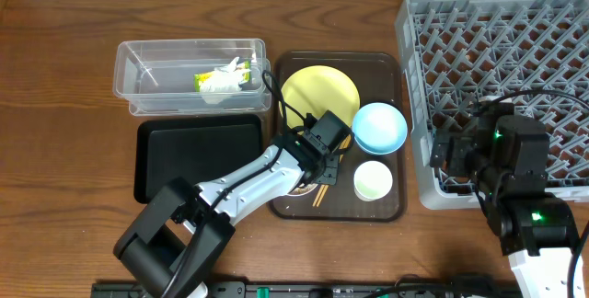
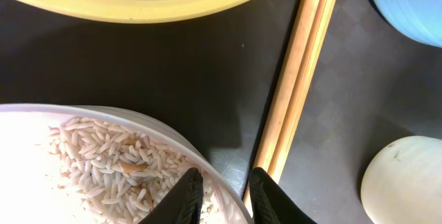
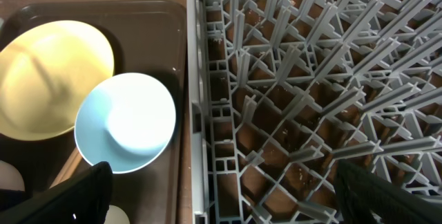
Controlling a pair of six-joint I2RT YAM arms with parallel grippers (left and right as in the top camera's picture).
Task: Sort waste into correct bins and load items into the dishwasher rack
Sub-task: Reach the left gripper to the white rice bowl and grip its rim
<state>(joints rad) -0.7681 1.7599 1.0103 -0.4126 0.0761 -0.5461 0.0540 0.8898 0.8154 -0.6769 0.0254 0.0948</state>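
Only the overhead view takes in the left of the wood-grain surface (image 1: 55, 105). There the crumpled green-and-white wrapper (image 1: 224, 79) lies inside the clear tub (image 1: 147, 77), and the black tray (image 1: 198, 155) sits just in front of it.

From above my left arm hides the white bowl (image 2: 27, 182). The left wrist camera shows it holding rice grains (image 2: 103, 158), with my left pincer (image 2: 224, 186) partly open astride its rim, one finger inside and one outside. Wooden chopsticks (image 2: 297, 92) lie just right of the bowl.

On the brown serving tray (image 1: 382, 75) stand the yellow plate (image 1: 317, 91), the light blue bowl (image 1: 379, 127) and the small pale cup (image 1: 373, 180).

My right pincer (image 3: 221, 175) hangs with its fingers wide apart over the left edge of the grey dishwasher rack (image 3: 311, 79).
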